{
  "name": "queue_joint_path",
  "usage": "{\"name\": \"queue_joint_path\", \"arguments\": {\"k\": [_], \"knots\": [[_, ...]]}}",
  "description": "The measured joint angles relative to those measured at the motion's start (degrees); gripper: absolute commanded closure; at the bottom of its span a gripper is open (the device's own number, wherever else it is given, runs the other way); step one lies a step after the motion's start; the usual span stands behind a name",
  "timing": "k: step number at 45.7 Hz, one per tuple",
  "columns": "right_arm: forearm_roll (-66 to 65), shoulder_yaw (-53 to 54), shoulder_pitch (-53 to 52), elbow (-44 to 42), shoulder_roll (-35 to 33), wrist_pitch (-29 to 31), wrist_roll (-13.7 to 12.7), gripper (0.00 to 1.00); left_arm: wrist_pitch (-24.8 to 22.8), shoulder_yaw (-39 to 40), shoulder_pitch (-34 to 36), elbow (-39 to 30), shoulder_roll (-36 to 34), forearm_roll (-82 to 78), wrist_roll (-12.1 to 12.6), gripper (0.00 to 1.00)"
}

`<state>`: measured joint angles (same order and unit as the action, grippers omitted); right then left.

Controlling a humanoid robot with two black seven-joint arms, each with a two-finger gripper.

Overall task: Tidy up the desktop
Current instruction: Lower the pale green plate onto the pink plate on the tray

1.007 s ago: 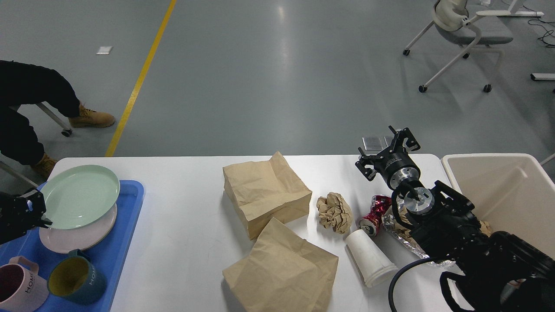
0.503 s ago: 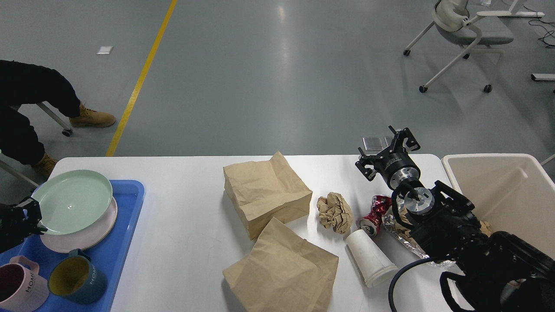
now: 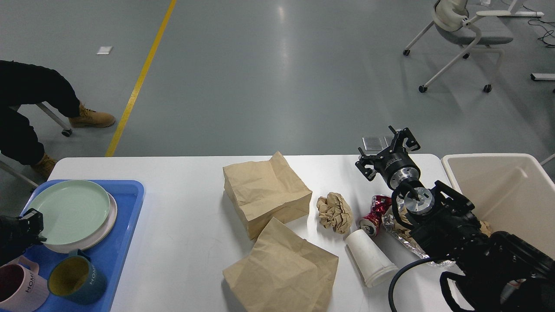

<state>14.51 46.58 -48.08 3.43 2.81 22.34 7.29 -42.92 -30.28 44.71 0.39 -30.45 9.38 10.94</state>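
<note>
Across the lower frame spans the large white rounded-corner desk (image 3: pixel 190 190), rigid, smooth and slippery; it needs no grasp, only its litter does. On it: two light, soft brown paper bags (image 3: pixel 265 195), a crumpled paper ball (image 3: pixel 334 211), a white paper cup (image 3: pixel 369 258). Right end effector (image 3: pixel 389 148): fingers spread, empty. Left end effector (image 3: pixel 26 225): dark, cut off at the edge beside a green plate (image 3: pixel 69 211); state unclear.

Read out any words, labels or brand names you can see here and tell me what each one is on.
"HOM", cut off at the frame's edge: on the pink mug in the blue tray.
"HOM", last letters unclear: on the teal mug beside it.
Print on the crushed red can: too small to read.
Marking on the right gripper's collar: too blurred to read.
</note>
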Motion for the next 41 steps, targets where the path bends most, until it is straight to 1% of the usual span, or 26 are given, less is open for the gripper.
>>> {"name": "queue_joint_path", "arguments": {"k": [4,6,7,10,11,12,18,22,27,30,35,41], "knots": [[0.0,0.0,0.0,0.0,0.0,0.0,0.0,0.00,0.9,0.1,0.0,0.0,0.8,-0.7,0.0,0.97],[0.0,0.0,0.0,0.0,0.0,0.0,0.0,0.00,1.1,0.2,0.0,0.0,0.9,-0.8,0.0,0.92],[0.0,0.0,0.0,0.0,0.0,0.0,0.0,0.00,1.1,0.2,0.0,0.0,1.0,-0.9,0.0,0.87],[0.0,0.0,0.0,0.0,0.0,0.0,0.0,0.00,1.2,0.4,-0.1,-0.1,1.1,-0.9,0.0,0.62],[0.0,0.0,0.0,0.0,0.0,0.0,0.0,0.00,1.3,0.5,-0.1,-0.1,1.1,-0.9,0.0,0.57],[0.0,0.0,0.0,0.0,0.0,0.0,0.0,0.00,1.3,0.7,-0.1,-0.1,1.1,-0.9,-0.1,0.49],[0.0,0.0,0.0,0.0,0.0,0.0,0.0,0.00,2.5,3.2,-0.1,-0.4,1.1,-1.0,-0.7,0.26],[0.0,0.0,0.0,0.0,0.0,0.0,0.0,0.00,3.7,3.8,-0.1,-1.0,1.1,-1.0,-0.5,0.15],[0.0,0.0,0.0,0.0,0.0,0.0,0.0,0.00,4.1,4.0,-0.1,-3.2,0.9,-1.0,0.0,0.07],[0.0,0.0,0.0,0.0,0.0,0.0,0.0,0.00,4.0,4.0,0.1,-5.5,0.0,-1.0,0.1,0.06],[0.0,0.0,0.0,0.0,0.0,0.0,0.0,0.00,3.1,3.8,0.9,-9.3,-3.7,-1.0,0.1,0.05],[0.0,0.0,0.0,0.0,0.0,0.0,0.0,0.00,1.1,3.4,3.2,-12.2,-7.4,-1.0,0.1,0.05]]}}
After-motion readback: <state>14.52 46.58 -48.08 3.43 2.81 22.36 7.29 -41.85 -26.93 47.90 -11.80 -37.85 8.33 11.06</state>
